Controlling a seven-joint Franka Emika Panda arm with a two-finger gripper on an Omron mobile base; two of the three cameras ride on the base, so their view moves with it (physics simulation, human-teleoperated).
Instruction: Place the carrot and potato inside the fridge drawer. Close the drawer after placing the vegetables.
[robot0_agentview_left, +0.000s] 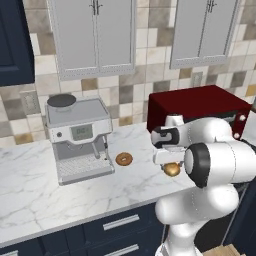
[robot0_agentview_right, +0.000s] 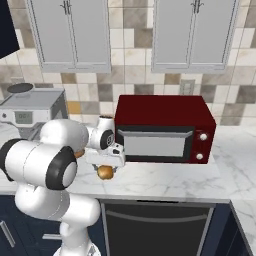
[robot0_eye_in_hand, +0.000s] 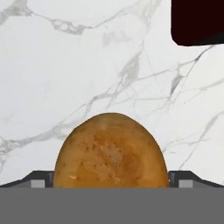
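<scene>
Currently, in the left base view, the potato (robot0_agentview_left: 171, 169) hangs under the claw (robot0_agentview_left: 170, 165), lifted off the marble tabletop (robot0_agentview_left: 30, 185) and just left of the arm's white elbow. A brown donut (robot0_agentview_left: 123, 159) lies on the tabletop just beside the espresso machine (robot0_agentview_left: 80, 137), and the red microwave (robot0_agentview_left: 197, 111) stands behind the arm. The risk here, as I judge it, is a wide swing toward the fridge: the elbow is close to the microwave, and a fast turn could knock it or shake the potato loose.

From the right base view, the claw (robot0_agentview_right: 105, 167) sits just left of the microwave (robot0_agentview_right: 165, 129) door, with the potato (robot0_agentview_right: 105, 172) below it, clear of the tabletop (robot0_agentview_right: 165, 182). The fingers are hard to make out, so how deep the hold is I cannot tell.

Through the hand view, the potato (robot0_eye_in_hand: 111, 151) sits between the two dark finger tips, which press its sides; the claw is closed partway onto it. Its round, smooth shape could roll out of a pinch that shallow. A dark red corner of the microwave (robot0_eye_in_hand: 197, 22) shows at the top right. A drop from here would send the potato rolling over the tabletop (robot0_eye_in_hand: 65, 65).
</scene>
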